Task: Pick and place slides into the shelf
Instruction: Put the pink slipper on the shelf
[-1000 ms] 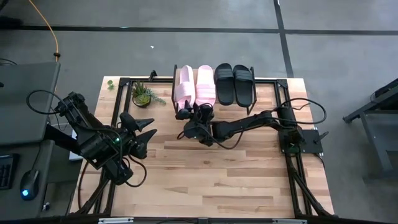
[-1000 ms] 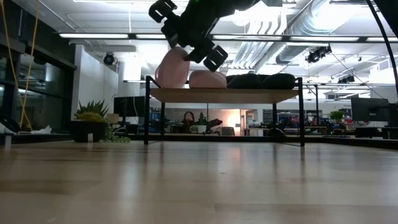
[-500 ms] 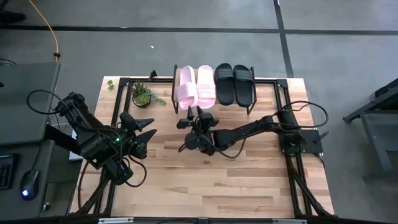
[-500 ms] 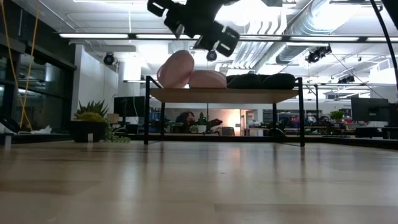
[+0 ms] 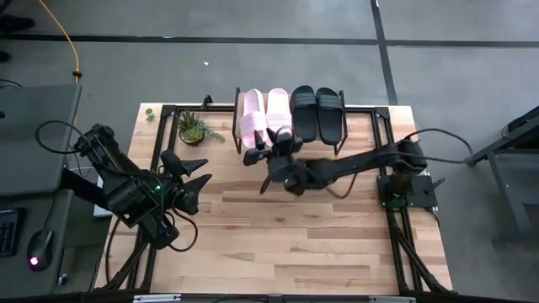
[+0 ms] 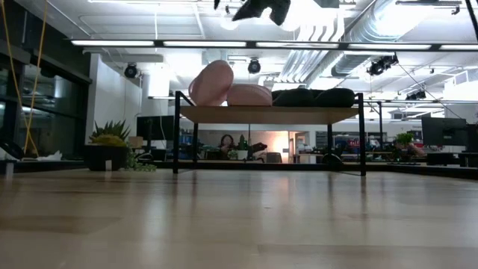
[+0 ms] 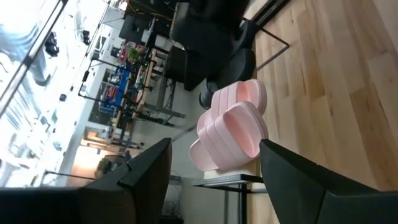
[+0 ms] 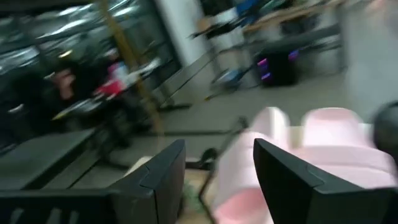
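All the slides lie side by side on the shelf (image 6: 269,114) at the table's far edge. Two are pink (image 5: 251,114) (image 5: 278,114) and two are black (image 5: 303,114) (image 5: 330,114). In the low view the left pink slide (image 6: 211,82) sits tilted and rises higher than its neighbour (image 6: 249,95). My right gripper (image 5: 268,145) (image 6: 254,6) hangs high just in front of the pink slides, open, with nothing between its fingers (image 8: 155,180). My left gripper (image 5: 200,172) waits open over the table's left part and faces the pink slides (image 7: 233,124).
A small potted plant (image 5: 194,128) (image 6: 112,146) stands left of the shelf at the far edge. A thin black frame (image 5: 379,126) runs along the table's edges. The wooden tabletop (image 5: 278,236) has free room in its middle and near part.
My right gripper has drawn a little back from the near ends of the pink slides. It has then risen well above shelf height and rolled about its own axis. Its fingers have kept the same gap. The slides have stayed on the shelf.
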Available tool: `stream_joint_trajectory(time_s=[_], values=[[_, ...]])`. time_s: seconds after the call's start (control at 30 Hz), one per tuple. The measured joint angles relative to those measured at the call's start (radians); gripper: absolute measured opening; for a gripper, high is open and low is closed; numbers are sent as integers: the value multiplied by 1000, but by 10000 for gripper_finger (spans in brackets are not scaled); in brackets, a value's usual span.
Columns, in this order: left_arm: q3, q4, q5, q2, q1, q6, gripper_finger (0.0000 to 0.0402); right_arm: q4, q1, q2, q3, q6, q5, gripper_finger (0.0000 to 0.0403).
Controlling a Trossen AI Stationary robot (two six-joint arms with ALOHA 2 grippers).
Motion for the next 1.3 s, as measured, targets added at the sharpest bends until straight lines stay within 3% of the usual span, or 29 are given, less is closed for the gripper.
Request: stream_joint_trajectory(time_s=[0.1,0.23,0.33,0.5,0.6,0.87,1.1,1.3], values=[[0,1,0,-21,0,-28,225,-96,-34,-67,0,7,-143,181],[0,8,10,-61,0,-75,225,-307,-81,-137,0,11,-249,181],[0,10,35,-98,0,-124,225,-439,-127,-164,0,-23,-404,181],[0,48,83,-144,0,-146,225,-496,-210,-165,0,-175,-723,181],[0,71,86,-159,0,-146,225,-497,-247,-164,0,-255,-859,181],[0,76,104,-163,0,-147,225,-511,-294,-166,0,-483,-943,181],[0,82,122,-163,0,-165,225,-626,-340,-166,0,-509,-1002,181],[0,94,118,-163,0,-164,225,-620,-363,-166,0,-531,-1026,181]])
